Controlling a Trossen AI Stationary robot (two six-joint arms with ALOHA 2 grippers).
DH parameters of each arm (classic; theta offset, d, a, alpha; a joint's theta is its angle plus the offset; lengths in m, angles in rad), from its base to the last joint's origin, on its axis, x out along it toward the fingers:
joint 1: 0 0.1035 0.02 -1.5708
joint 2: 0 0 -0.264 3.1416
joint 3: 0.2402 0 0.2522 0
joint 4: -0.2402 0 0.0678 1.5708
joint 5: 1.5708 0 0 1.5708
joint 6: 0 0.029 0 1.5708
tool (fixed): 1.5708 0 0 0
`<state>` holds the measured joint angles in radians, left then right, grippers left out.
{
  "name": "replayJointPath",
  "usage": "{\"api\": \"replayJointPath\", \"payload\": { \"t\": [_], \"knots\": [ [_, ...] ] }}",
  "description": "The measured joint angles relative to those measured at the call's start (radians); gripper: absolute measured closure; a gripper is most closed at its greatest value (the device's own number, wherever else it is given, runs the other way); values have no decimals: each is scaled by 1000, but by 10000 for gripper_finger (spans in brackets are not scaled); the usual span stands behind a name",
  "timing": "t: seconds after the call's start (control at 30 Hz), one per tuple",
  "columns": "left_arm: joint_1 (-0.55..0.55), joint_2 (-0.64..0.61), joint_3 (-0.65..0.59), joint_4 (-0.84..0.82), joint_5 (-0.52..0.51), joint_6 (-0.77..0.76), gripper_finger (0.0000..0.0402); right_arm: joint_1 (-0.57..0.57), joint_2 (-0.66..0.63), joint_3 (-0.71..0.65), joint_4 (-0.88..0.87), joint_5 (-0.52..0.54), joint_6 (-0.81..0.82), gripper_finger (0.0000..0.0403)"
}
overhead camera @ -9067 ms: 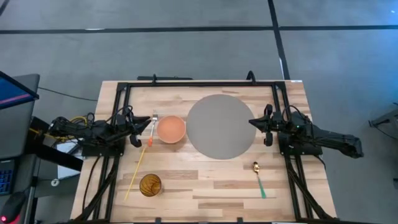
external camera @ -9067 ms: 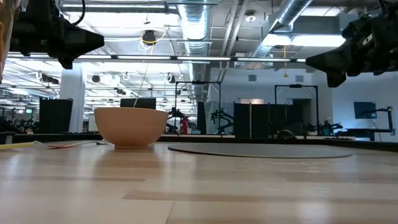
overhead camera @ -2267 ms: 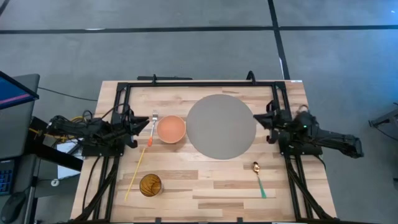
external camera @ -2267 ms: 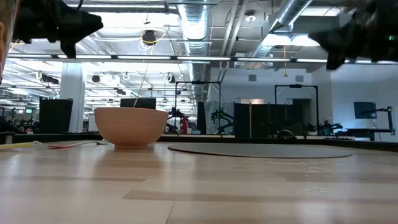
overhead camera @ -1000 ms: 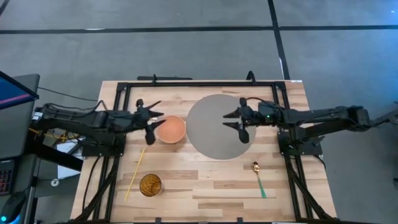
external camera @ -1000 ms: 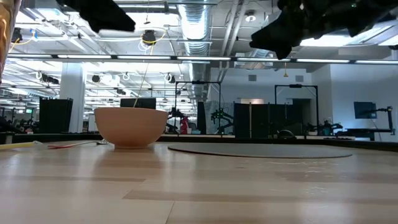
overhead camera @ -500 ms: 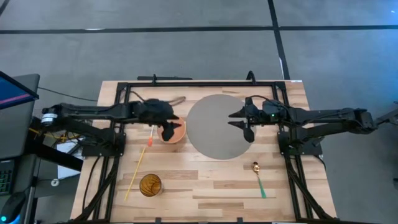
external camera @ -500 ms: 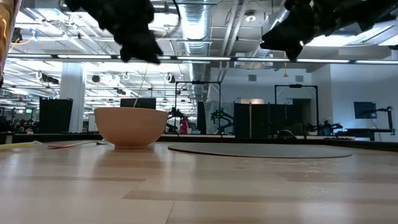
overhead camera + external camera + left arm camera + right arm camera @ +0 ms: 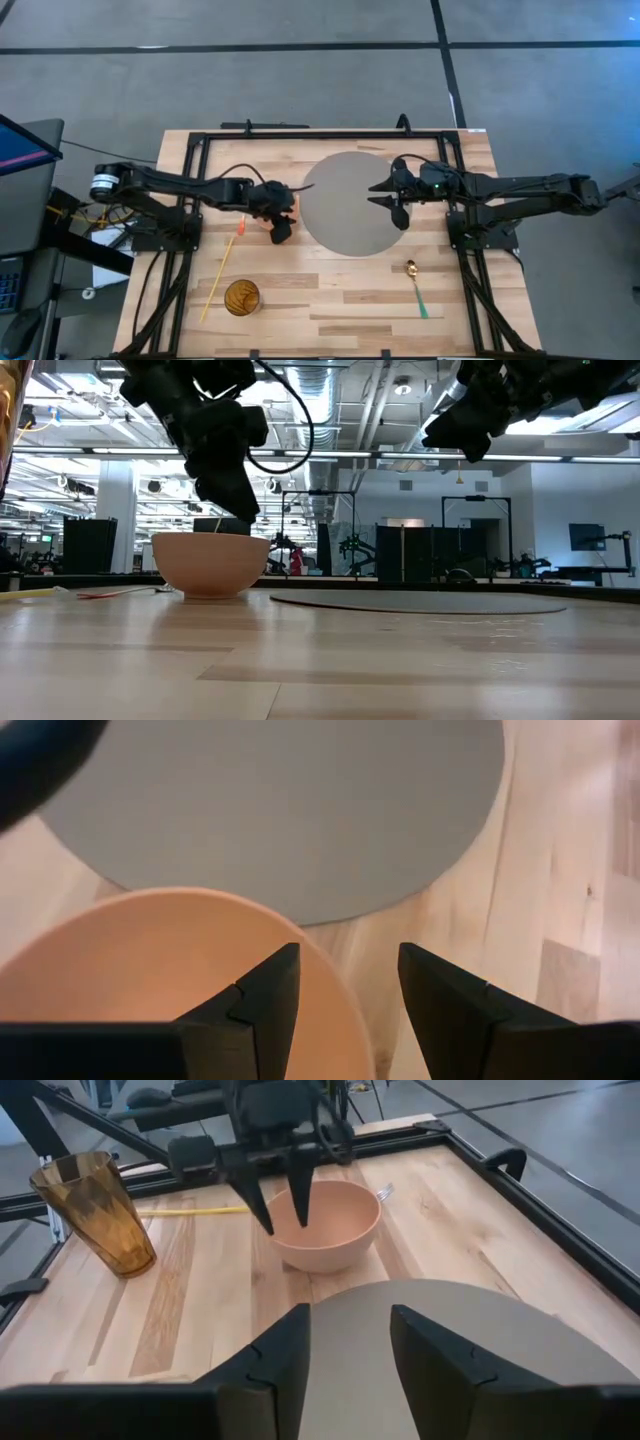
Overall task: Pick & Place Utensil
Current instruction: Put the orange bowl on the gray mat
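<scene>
We are looking down on a wooden table (image 9: 330, 305) bounded by a black frame (image 9: 320, 135) along its far and side edges; the near strip of bare wood between the amber cup (image 9: 241, 297) and the green-handled spoon (image 9: 414, 285) is lying open, as is the wood to the right of the grey round mat (image 9: 350, 205). We are reaching our left gripper (image 9: 281, 222) over the near right rim of the peach bowl (image 9: 266, 213), its two fingers (image 9: 262, 995) parted and holding nothing, the bowl's rim sitting just under them in the left wrist view and the mat's edge close beyond. We are holding our right gripper (image 9: 388, 200) above the right part of the mat, fingers (image 9: 285, 1350) likewise spread and empty. The utensils are all lying clear of both grippers: the orange-handled fork (image 9: 242, 222) is resting on the wood just left of the bowl, close beside our left arm but not between its fingers; the yellow stick (image 9: 215, 280) is running from there toward the near left, ending beside the cup; the spoon is lying well apart on the near right, closer to our right arm than to the left. Counting, we are seeing one bowl, one mat, one cup, one fork, one spoon and one stick. In the low view the bowl (image 9: 210, 565) is standing upright with our left gripper (image 9: 232, 495) hanging just above its rim, and the right gripper (image 9: 460, 430) higher up.
</scene>
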<state>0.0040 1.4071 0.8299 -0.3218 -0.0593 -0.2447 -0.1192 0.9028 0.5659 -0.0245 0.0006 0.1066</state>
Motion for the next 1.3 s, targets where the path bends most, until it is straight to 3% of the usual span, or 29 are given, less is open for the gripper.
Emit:
{"api": "replayJointPath", "payload": {
  "t": [0.57, 0.73, 0.87, 1.07, 1.3],
  "knots": [
    [-75, 12, -91, 1, -107, -98, 229, 1, 0, 0, 1, 0, 0, 275],
    [-104, 12, -93, 5, -192, -89, 232, 1, 0, 0, 2, 0, 0, 275],
    [-117, 12, -93, 7, -209, -73, 269, 1, 0, 0, 1, 0, 0, 275],
    [-136, 12, -93, 12, -213, -74, 380, 1, 0, 0, 2, 0, 0, 275],
    [-179, 3, -45, 72, -203, 62, 391, 1, 0, -1, 6, 0, 0, 276]
  ]
}}
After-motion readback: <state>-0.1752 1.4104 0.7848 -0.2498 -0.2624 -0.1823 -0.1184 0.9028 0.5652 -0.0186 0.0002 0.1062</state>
